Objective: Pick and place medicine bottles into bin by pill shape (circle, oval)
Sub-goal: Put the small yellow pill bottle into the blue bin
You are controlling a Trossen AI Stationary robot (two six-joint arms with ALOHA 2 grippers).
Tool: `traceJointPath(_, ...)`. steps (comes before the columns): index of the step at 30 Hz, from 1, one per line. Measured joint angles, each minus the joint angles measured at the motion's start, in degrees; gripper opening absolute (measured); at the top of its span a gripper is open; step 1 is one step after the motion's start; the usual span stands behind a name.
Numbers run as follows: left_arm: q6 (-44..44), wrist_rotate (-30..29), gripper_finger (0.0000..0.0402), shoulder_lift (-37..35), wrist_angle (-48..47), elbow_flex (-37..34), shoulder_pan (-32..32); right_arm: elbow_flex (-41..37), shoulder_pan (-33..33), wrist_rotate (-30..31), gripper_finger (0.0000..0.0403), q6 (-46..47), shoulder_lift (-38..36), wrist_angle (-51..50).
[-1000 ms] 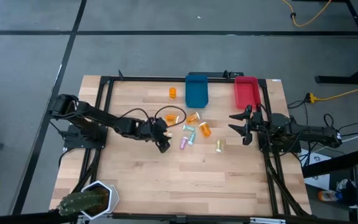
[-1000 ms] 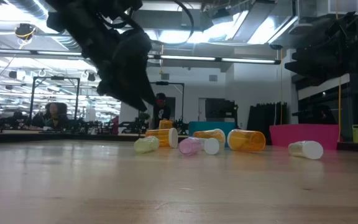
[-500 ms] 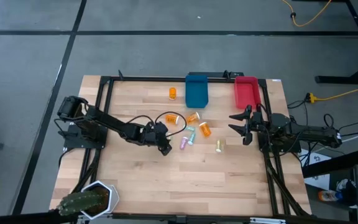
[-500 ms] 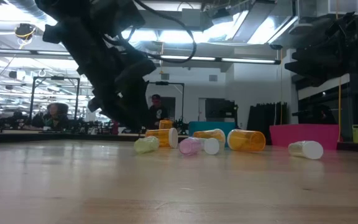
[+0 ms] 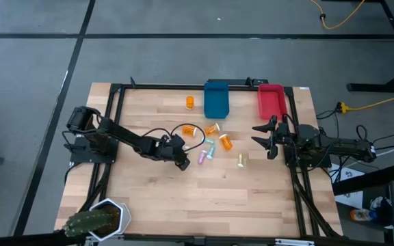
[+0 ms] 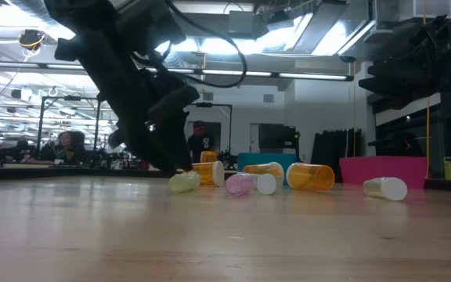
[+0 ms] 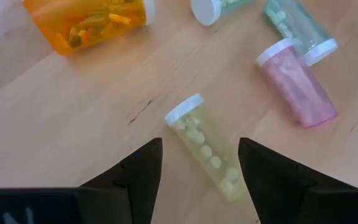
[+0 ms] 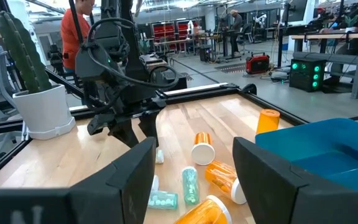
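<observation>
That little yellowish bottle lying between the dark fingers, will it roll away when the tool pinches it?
The yellowish bottle lies on its side and is round, so a nudge across it would probably roll it on the smooth wooden table. The open left tool straddles it, which should trap it. It looks like thin plastic, likely light and somewhat slick.
</observation>
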Motion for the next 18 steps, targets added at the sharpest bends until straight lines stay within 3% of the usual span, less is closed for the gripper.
traceJointPath(18,-0.74,-0.64,0.0204,3.97,0.44,0.11,-0.07,0.0,0.0,0.02,0.0217,0.02,0.0,0.0)
